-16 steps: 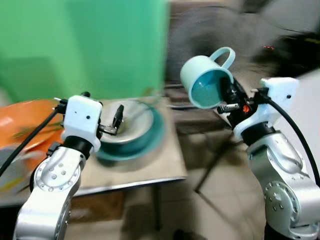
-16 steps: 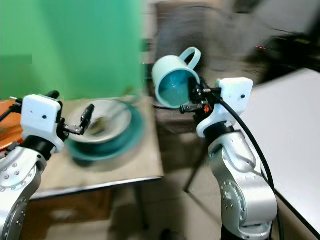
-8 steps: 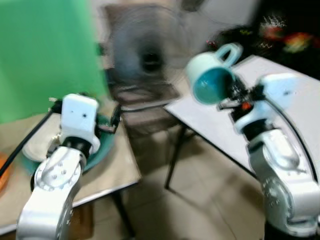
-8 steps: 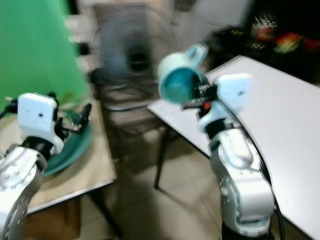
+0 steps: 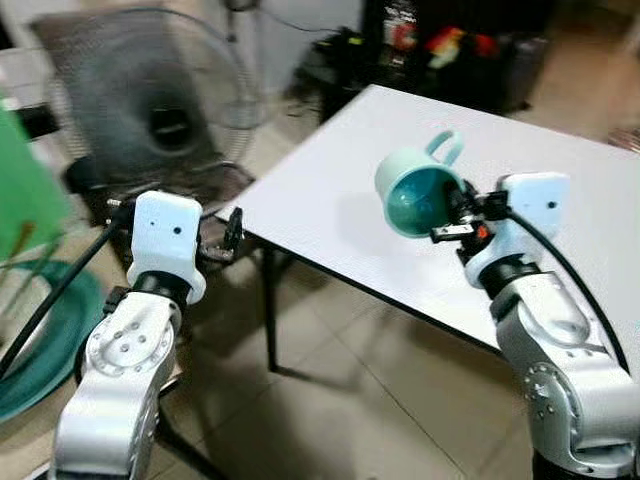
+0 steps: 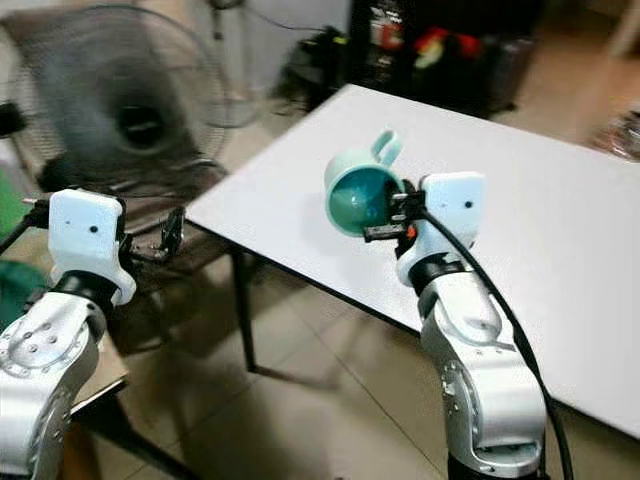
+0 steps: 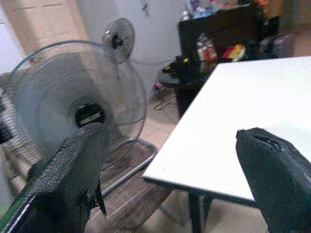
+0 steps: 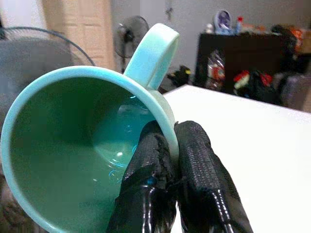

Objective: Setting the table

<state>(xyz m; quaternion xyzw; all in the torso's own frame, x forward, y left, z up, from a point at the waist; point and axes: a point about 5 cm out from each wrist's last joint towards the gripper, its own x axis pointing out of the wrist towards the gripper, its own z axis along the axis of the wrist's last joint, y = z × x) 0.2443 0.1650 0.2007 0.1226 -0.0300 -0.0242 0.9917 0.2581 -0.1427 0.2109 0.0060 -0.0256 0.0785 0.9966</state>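
We see a pale mint-green mug (image 5: 418, 190) held in the air by the right gripper (image 5: 458, 215), above the near edge of a white table (image 5: 560, 170). The mug lies tipped on its side. Its open mouth faces back toward us and a little to the robot's left, and its long axis runs from that mouth away toward the far side of the table. The loop handle (image 6: 386, 146) sticks up and away at the top.

Inside, the mug is a deeper teal. In the right wrist view the inner wall (image 8: 73, 145) shines with small glints near the bottom, and we cannot tell whether that is a film of liquid or only glaze. We see no solid contents.

The right gripper is clamped on the mug's rim: one black finger (image 8: 148, 189) sits inside the cup and the other presses on the outside, with the thin wall pinched between them.

The left gripper (image 5: 232, 232) is raised at the robot's left, holding nothing. In the left wrist view its two black fingers (image 7: 73, 174) stand wide apart, framing the table's corner and a large standing fan (image 5: 150, 90) behind it.

A dark cabinet (image 5: 450, 45) with colourful items stands beyond the table. A teal round rim (image 5: 45, 340) shows at the lower left edge of our view.
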